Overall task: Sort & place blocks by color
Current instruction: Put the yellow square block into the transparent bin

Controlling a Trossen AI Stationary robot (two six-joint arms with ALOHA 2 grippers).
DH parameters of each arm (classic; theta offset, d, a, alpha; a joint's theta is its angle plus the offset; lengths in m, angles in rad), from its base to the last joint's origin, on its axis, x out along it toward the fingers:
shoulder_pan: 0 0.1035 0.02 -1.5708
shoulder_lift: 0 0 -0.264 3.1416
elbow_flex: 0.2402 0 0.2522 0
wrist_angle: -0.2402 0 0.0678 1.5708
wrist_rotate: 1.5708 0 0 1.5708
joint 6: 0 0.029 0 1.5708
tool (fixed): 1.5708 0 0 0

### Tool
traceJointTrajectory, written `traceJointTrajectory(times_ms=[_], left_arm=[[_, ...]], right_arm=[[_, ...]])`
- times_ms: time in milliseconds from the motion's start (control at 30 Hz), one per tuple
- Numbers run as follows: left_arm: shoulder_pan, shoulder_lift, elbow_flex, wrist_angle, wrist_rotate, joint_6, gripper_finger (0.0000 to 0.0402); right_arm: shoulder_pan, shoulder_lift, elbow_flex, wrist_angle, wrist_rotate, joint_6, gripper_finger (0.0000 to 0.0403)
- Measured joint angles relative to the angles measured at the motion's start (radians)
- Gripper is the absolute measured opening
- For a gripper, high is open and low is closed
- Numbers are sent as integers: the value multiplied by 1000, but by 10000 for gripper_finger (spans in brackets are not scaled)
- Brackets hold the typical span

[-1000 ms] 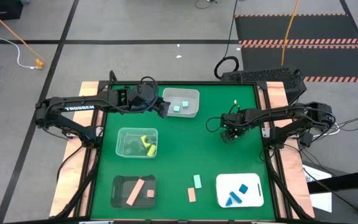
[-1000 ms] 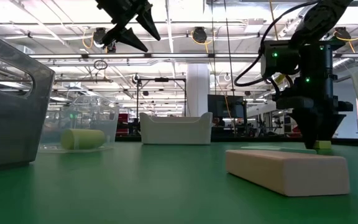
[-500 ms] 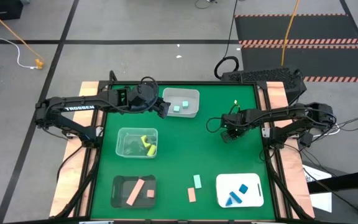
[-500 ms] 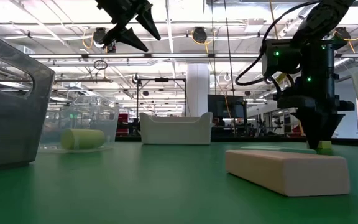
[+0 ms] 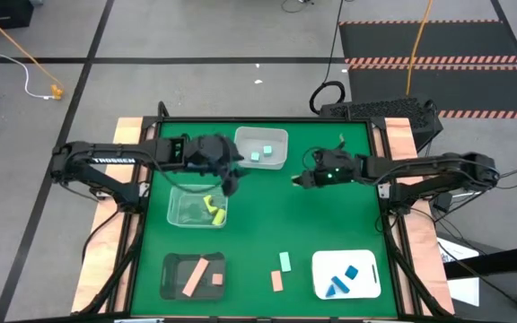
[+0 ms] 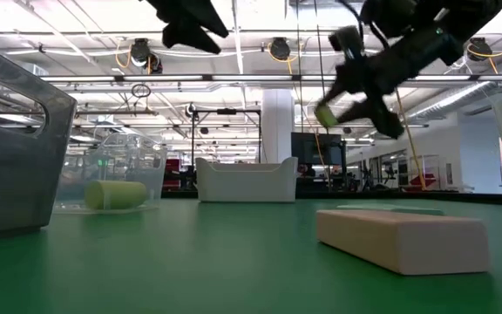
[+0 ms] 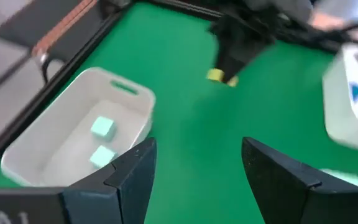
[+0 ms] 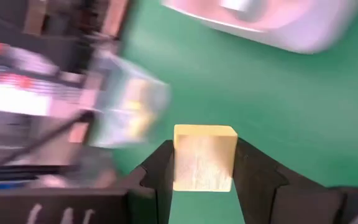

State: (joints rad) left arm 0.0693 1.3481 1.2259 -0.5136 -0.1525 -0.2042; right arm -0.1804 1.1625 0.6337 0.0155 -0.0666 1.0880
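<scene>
right end effector [image 5: 300, 180] lifted yellow block [image 8: 204, 157] | left end effector [image 5: 232, 184] moved over clear tray [image 5: 176, 213]

Right claw [image 8: 204, 163] clamped, left claw [image 7: 197, 171] seemingly agape

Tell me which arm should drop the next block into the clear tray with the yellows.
Left. The right gripper already has its jaws shut on a yellow block, lifted off the table. The left gripper is open and empty above the clear tray, so it would first take the block from the right gripper.
</scene>
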Motion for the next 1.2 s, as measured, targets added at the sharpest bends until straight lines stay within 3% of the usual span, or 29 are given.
traceJointTrajectory(times_ms=[167, 333, 500, 900, 1200], left_arm=[[-67, 0, 0, 73, 3, 158, 234], [-111, 33, 0, 247, -2, 326, 234], [-109, 88, 0, 413, -14, 400, 234], [-109, 137, 0, 487, -16, 457, 234], [-107, 182, 1, 570, -43, 457, 234]], right_arm=[[21, 3, 1, 256, -43, 36, 116], [50, 3, 1, 420, -43, 69, 116], [77, 3, 1, 533, -29, 99, 116], [132, 5, 1, 607, 116, 100, 116], [139, 64, 22, 680, 120, 102, 116]])
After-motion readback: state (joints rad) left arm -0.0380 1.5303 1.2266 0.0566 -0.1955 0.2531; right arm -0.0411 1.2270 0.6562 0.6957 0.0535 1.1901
